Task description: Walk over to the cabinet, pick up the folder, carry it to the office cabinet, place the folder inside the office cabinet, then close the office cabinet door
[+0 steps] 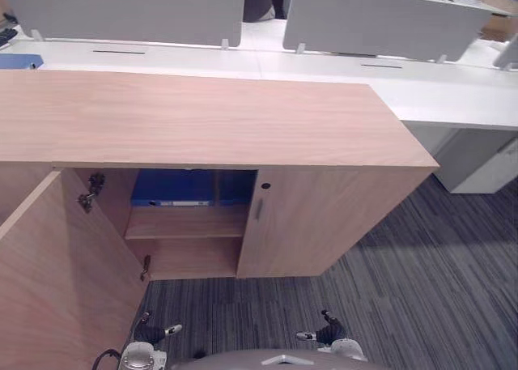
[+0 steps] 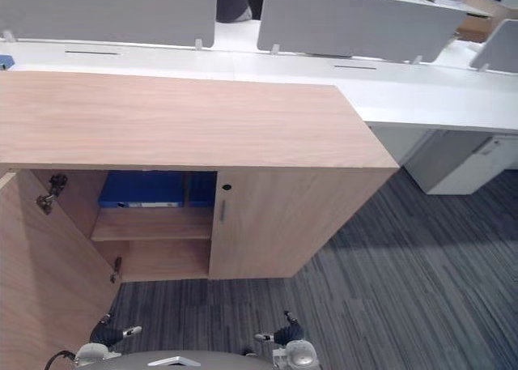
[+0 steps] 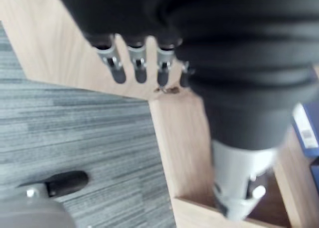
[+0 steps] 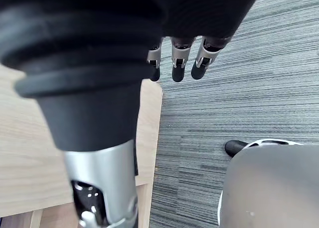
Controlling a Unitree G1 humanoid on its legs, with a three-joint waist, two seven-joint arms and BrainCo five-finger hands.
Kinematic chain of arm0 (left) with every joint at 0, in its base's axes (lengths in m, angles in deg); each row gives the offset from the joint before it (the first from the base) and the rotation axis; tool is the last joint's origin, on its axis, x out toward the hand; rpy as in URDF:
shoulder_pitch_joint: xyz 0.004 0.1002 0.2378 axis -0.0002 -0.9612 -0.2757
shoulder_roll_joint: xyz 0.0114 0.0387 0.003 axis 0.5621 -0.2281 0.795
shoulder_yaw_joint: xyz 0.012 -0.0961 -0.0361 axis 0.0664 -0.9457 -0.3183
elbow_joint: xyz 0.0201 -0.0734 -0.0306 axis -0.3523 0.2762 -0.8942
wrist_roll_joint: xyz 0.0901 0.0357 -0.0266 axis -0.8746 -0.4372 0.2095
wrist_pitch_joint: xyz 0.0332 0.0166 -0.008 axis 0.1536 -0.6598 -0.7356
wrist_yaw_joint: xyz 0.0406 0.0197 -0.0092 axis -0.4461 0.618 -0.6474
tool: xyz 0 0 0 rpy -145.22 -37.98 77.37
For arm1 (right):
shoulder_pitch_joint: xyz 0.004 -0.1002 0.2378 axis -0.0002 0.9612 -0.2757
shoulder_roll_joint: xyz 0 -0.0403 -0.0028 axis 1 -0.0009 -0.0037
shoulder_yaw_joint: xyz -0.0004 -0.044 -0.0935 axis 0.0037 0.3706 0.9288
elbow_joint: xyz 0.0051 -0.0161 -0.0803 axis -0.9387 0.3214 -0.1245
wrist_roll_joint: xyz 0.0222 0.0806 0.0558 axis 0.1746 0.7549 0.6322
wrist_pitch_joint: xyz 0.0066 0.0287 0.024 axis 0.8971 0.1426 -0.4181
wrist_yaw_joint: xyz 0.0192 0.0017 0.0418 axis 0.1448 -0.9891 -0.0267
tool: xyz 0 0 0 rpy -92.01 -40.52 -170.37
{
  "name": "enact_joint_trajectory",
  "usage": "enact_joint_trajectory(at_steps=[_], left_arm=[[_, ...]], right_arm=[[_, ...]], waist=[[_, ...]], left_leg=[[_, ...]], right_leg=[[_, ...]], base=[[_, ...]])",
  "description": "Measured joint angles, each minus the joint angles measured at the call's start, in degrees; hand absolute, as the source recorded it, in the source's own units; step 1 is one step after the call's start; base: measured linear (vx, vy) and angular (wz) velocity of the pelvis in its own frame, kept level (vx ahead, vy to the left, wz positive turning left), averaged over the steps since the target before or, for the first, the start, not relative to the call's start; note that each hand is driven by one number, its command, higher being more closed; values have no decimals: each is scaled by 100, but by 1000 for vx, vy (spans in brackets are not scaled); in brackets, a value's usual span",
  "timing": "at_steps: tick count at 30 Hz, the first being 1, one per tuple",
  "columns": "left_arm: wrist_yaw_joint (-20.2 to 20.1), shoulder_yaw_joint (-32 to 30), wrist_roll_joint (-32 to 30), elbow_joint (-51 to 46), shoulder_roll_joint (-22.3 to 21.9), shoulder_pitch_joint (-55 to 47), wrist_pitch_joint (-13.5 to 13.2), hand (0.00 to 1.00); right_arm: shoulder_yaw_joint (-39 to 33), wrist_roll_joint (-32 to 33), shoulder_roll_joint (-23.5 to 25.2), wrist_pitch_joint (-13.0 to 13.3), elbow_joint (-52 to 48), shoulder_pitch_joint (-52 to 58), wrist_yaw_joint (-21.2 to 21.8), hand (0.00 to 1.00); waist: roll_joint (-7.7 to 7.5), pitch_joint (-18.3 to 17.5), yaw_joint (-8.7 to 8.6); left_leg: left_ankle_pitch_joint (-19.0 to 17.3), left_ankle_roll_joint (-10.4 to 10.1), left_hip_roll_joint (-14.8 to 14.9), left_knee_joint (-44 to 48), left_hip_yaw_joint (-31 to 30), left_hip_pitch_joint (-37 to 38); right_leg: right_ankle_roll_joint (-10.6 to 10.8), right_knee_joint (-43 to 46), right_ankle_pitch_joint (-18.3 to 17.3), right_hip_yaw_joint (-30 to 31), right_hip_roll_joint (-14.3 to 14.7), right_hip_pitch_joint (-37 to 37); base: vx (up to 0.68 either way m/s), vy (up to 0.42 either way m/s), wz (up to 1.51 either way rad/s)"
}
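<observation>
The fingers of the left hand hang down straight and loose, and they hold nothing. Past them you can see the grey striped carpet and a wooden edge of the office cabinet. The fingers of the right hand hang the same way, straight and loose, with nothing in them. They are over the carpet, just beside the cabinet's wood. Both hands are well above the floor in front of the cabinet, and they touch nothing. The cabinet is made of light brown wood with a wide flat top. Its left door is swung wide open toward the robot. Its right door is shut. The blue folder is inside the open side, sitting on the upper shelf, under the cabinet's top. A darker blue thing sits just beside it on the same shelf. The space under that shelf is bare wood. Behind the cabinet runs a long white counter with grey screens standing along it. A small blue thing lies at the far left end of the counter.
</observation>
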Motion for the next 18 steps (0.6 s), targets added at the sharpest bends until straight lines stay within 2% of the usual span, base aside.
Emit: enact_joint_trajectory(at_steps=[3,6,10,12,13,15,17,18], left_arm=[[6,-23,88,-1,4,-7,0,0],[16,-32,94,-9,12,5,0,0],[53,-186,113,-11,-30,30,-1,0],[92,-212,201,-22,-33,52,-7,0],[120,-241,240,-59,-53,65,-10,0],[140,-352,322,-101,-117,71,-17,0],[182,-559,387,-177,-246,77,-23,0],[225,-674,510,-296,-297,65,-18,0]], right_arm=[[6,-4,-1,-7,15,-44,-2,0],[0,-1,72,-10,13,-107,-9,0],[1,1,97,-10,13,-131,-30,0],[1,2,149,-9,16,-142,-87,0],[-5,2,184,-10,17,-193,-137,0],[-5,3,220,-9,14,-216,-157,0],[-9,3,234,-9,-28,-289,-203,0],[-13,4,261,1,-189,-304,-209,0]], waist=[[-2,40,0],[-4,68,-15],[44,149,54],[49,157,61],[-5,174,85],[34,244,123],[79,354,246],[74,447,304]], left_leg=[[11,3,-31,1,0,-74],[32,-3,-74,2,-227,-227],[67,20,-158,2,-787,-323],[160,79,-199,9,-1095,-412],[194,52,-216,40,-1271,-443],[257,19,-246,45,-1511,-454],[282,-10,-263,112,-1655,-445],[248,-58,-327,357,-1646,-545]], right_leg=[[24,169,-25,64,-43,-167],[75,418,-254,286,-11,-349],[79,361,-465,39,-20,-129],[22,328,-461,-178,-23,-24],[-10,328,-471,-214,-22,43],[-110,328,-531,-298,-23,159],[-162,346,-568,-420,-27,319],[-257,408,-630,-483,-61,407]], base=[[-24,12,-6],[27,-10,36],[105,-10,68],[175,-9,93],[164,-3,99],[137,5,96],[90,-2,90],[10,-1,92]])
